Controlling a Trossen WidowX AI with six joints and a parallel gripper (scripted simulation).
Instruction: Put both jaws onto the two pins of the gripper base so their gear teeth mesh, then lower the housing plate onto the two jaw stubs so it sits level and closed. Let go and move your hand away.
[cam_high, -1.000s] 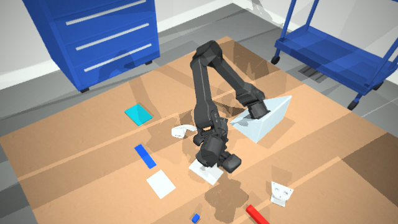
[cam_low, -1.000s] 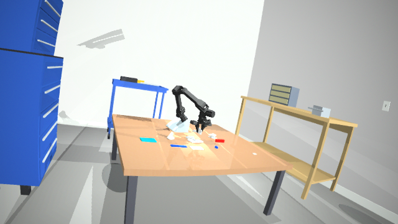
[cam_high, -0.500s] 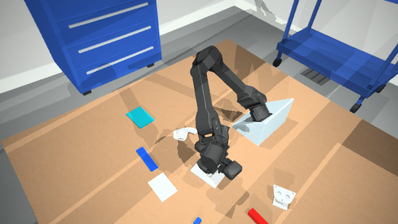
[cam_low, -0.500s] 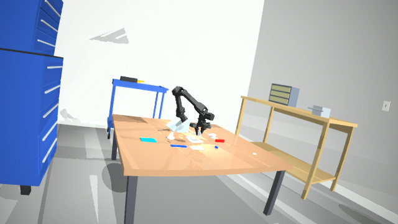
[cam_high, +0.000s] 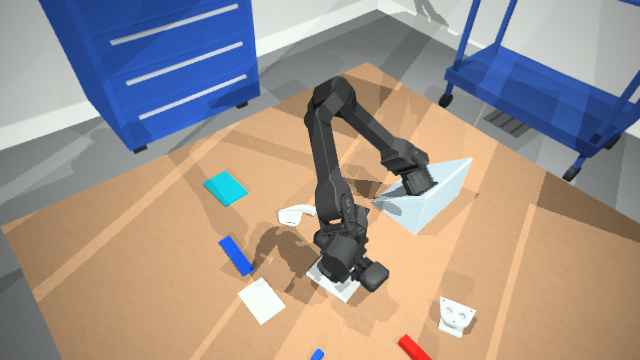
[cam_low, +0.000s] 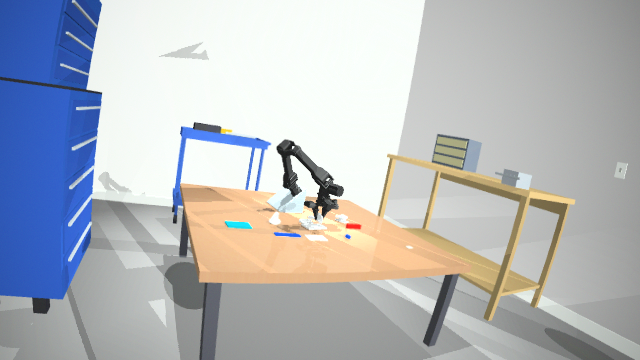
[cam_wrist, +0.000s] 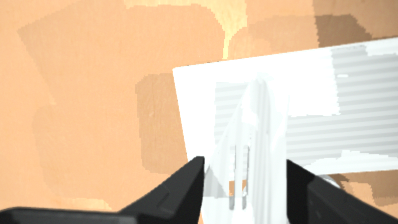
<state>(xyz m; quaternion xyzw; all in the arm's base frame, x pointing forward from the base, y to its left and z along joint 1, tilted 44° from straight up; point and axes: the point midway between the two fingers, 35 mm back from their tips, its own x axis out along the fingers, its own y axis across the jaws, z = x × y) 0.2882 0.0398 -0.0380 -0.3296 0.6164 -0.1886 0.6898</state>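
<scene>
My gripper (cam_low: 320, 216) (cam_wrist: 240, 166) is shut on a long white jaw (cam_wrist: 262, 117), above a white ribbed plate (cam_high: 340, 294) (cam_wrist: 310, 82) that seems to belong to the gripper base. A rounded white part shows at that plate's edge in the wrist view. The hand hides the pins and the jaw's lower end, so I cannot tell whether they touch. A curved white part (cam_high: 289, 216) (cam_low: 275, 219), which looks like the other jaw, lies on the table. A white part with two round marks (cam_high: 452, 320) (cam_low: 341, 218), likely the housing plate, stands apart.
A pale blue angled panel (cam_high: 442, 202) (cam_low: 295, 202) stands by the arm's base. Also on the table are a cyan block (cam_high: 225, 188), a blue bar (cam_high: 236, 255), a white square (cam_high: 261, 301), a red block (cam_high: 415, 347) and a small blue block (cam_high: 317, 354).
</scene>
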